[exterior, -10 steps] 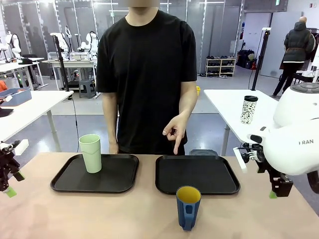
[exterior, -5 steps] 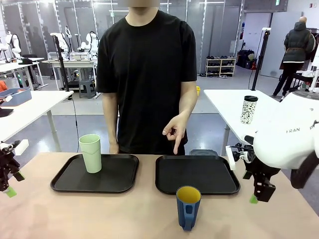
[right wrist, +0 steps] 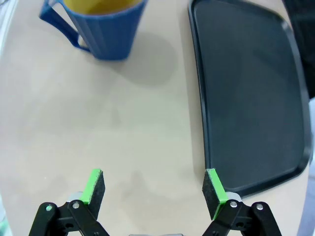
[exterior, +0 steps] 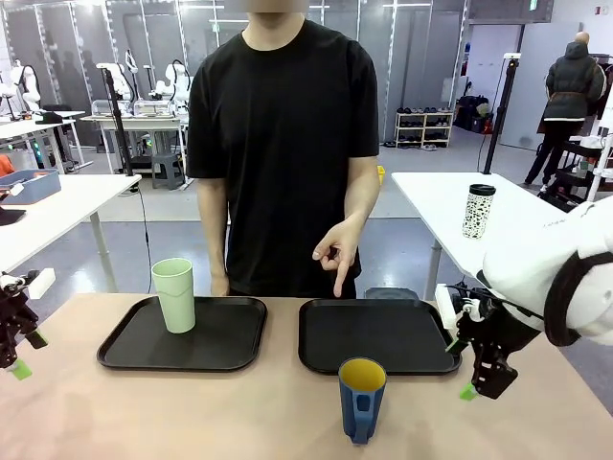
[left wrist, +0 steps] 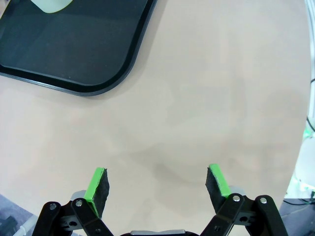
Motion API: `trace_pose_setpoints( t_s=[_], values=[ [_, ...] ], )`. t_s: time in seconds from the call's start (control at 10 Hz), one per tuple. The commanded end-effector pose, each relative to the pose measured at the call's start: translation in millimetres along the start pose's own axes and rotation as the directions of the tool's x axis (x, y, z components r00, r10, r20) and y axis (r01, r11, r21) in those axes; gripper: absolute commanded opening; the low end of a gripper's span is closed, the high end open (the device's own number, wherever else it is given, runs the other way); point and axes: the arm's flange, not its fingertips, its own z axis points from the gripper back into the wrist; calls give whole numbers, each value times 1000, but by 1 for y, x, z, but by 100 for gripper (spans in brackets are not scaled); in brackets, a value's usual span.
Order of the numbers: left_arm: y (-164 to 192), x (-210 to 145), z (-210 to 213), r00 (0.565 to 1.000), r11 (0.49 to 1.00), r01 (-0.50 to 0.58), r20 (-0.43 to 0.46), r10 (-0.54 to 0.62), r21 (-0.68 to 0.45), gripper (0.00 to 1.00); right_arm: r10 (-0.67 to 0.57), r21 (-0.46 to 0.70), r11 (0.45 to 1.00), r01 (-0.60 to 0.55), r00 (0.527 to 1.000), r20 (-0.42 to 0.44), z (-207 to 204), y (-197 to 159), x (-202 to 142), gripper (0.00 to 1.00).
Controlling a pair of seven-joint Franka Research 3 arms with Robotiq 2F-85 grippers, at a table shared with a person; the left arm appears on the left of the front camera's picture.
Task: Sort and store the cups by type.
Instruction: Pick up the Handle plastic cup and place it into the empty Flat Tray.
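Left to right: left gripper [left wrist: 156,179], spread and empty, over bare table [left wrist: 221,73]; pale green tumbler [exterior: 173,295] upright on the left tray [exterior: 124,356]; blue cup [exterior: 361,383] on the table just before the right tray [exterior: 426,359], where the person's hand [exterior: 335,254] points; right gripper [right wrist: 155,189], wide and empty, near. Risk: a jaw clipping the handle [right wrist: 53,23] may topple the cup.

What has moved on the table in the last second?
The right gripper, open and empty, has swung inward to the near right corner of the right tray, toward the blue cup. Nothing was grasped or released. Unchanged: the left gripper, the green tumbler on the left tray, and the person's hand pointing at the right tray.
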Motion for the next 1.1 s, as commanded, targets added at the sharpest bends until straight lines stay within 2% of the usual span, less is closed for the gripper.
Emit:
trace_pose_setpoints(
  t_s=[0.0, 0.3, 0.5, 0.6, 0.8, 1.0],
  values=[
    [2, -1, 1, 1000, 1000, 15, 14, -15, 12, 100, 64, 38, 997, -73, 978, 200, -25, 46, -31, 100],
    [2, -1, 1, 1000, 1000, 15, 14, -15, 12, 100, 82, 19, 995, -96, 922, 378, -39, 43, -37, 100],
    [2, -1, 1, 1000, 1000, 15, 14, -15, 12, 100, 42, 50, 996, -80, 849, 527, -49, 38, -44, 100],
    [2, -1, 1, 1000, 1000, 15, 14, -15, 12, 100, 21, 64, 995, -75, 796, 605, -52, 35, -49, 100],
    [2, -1, 1, 1000, 1000, 15, 14, -15, 12, 100, -17, 104, 992, -69, 746, 665, -60, 31, -53, 100],
    [2, -1, 1, 1000, 1000, 15, 14, -15, 12, 100, -37, 105, 993, -45, 744, 667, -64, 27, -53, 100]
  ],
)
